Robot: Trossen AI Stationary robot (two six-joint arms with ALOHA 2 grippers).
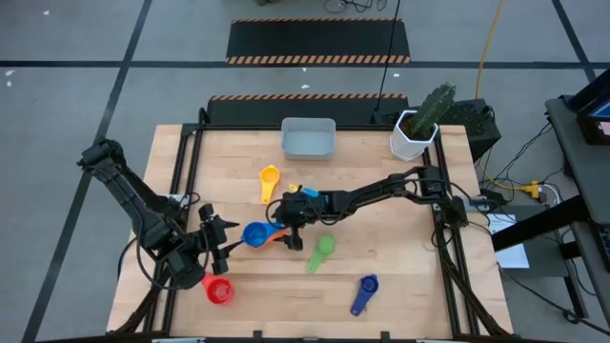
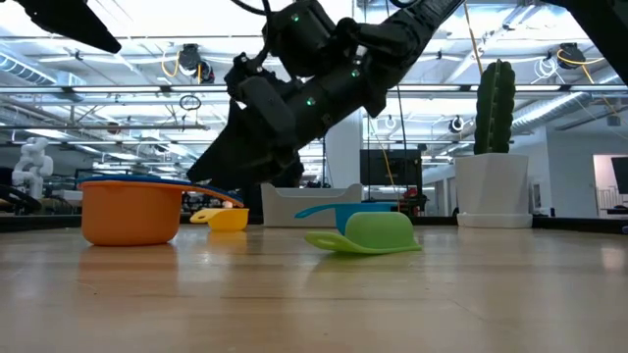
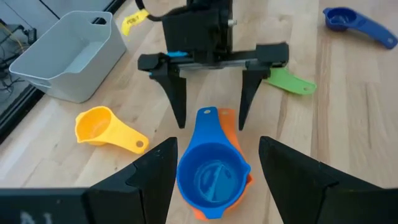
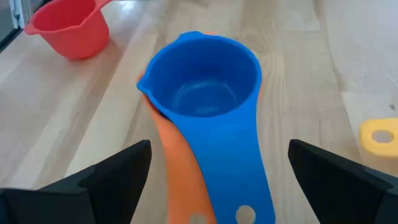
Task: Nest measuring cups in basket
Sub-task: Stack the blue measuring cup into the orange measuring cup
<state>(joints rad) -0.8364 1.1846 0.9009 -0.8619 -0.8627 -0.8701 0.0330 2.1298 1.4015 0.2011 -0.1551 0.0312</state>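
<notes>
A blue measuring cup (image 1: 254, 234) sits nested in an orange one (image 2: 130, 212) on the table, left of the middle, their handles pointing toward the right edge. My right gripper (image 4: 219, 149) is open, low over the handles; its fingers straddle them without touching. My left gripper (image 3: 217, 142) is open, on the bowls' left side, touching nothing. Yellow (image 1: 269, 181), green (image 1: 321, 252), red (image 1: 218, 289) and dark blue (image 1: 365, 292) cups lie apart on the wood, the green one bowl down. The grey-blue basket (image 1: 307, 139) stands at the far edge.
A white pot with a green cactus (image 1: 419, 129) stands at the far right corner. A small yellow tag (image 4: 379, 135) is on the cable at my right gripper's wrist. Bare wood lies between the nested pair and the basket, apart from the yellow cup.
</notes>
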